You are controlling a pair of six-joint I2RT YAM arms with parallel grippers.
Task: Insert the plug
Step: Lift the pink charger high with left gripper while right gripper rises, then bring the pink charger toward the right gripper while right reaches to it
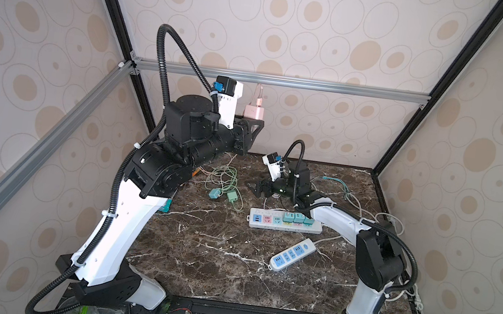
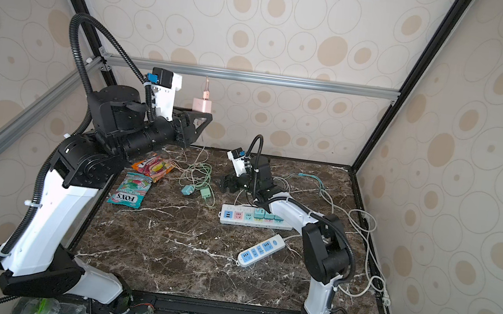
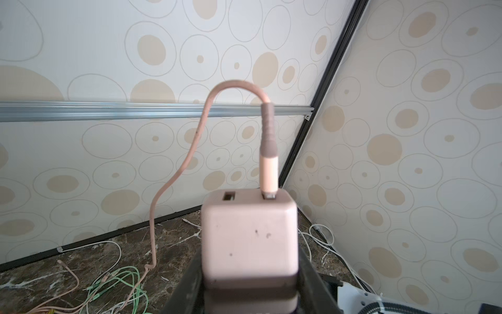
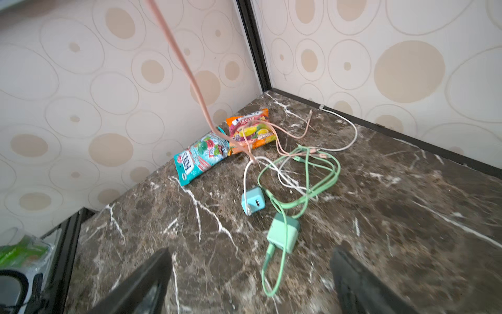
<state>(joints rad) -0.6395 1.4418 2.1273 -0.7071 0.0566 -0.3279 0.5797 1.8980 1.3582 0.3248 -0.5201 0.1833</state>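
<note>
Nearest, a blue strip (image 1: 291, 255) is seen lying slantwise on the table (image 1: 212, 268). Just behind it a white strip (image 1: 267, 224) is laid, three sockets filled, its right end covered by the right arm (image 1: 340, 222). Farther on, the right gripper (image 4: 251, 285) is held wide and empty beside a green charger (image 4: 284, 233) and a blue charger (image 4: 253, 200) among tangled cables (image 4: 320, 174). Candy bags (image 2: 130, 193) are partly masked by the left arm (image 2: 49, 203). At the back, the plug (image 3: 250, 244), a pink cube with a cord (image 3: 190, 152) fitted, is clamped aloft in the left gripper (image 1: 253, 124), its prongs hidden.
</note>
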